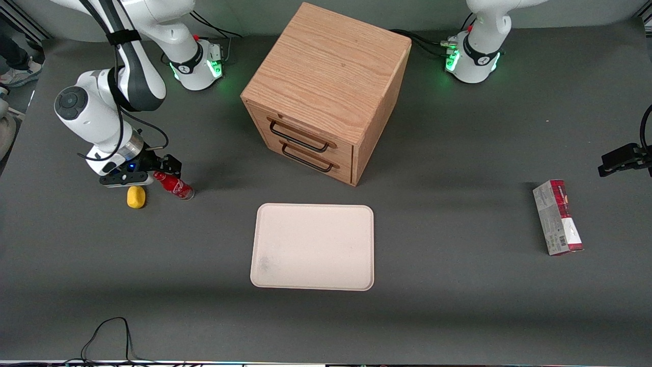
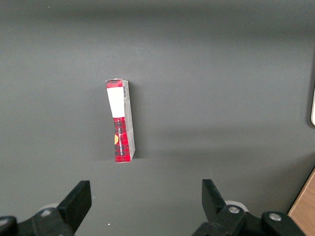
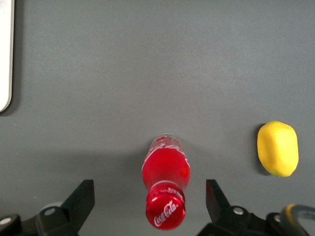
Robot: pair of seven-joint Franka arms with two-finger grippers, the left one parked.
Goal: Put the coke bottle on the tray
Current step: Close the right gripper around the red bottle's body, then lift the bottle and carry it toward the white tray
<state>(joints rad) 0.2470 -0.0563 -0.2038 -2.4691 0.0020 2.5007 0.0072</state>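
The coke bottle [image 1: 174,185], slim and red with a red cap and white script, stands upright on the dark table toward the working arm's end. My gripper [image 1: 148,172] hovers just above its cap, open. In the right wrist view the cap and red body of the bottle [image 3: 166,169] sit between the two spread black fingers [image 3: 82,195] without touching either, and the gripper [image 3: 148,191] is empty. The cream-white tray [image 1: 313,247] lies flat at the table's middle, nearer the front camera than the cabinet. Its rim [image 3: 5,54] shows in the right wrist view.
A yellow lemon-like lump [image 1: 136,197] lies close beside the bottle; it also shows in the right wrist view [image 3: 277,148]. A wooden two-drawer cabinet [image 1: 326,92] stands mid-table. A red-and-grey carton [image 1: 558,217] lies toward the parked arm's end and shows in the left wrist view [image 2: 120,128].
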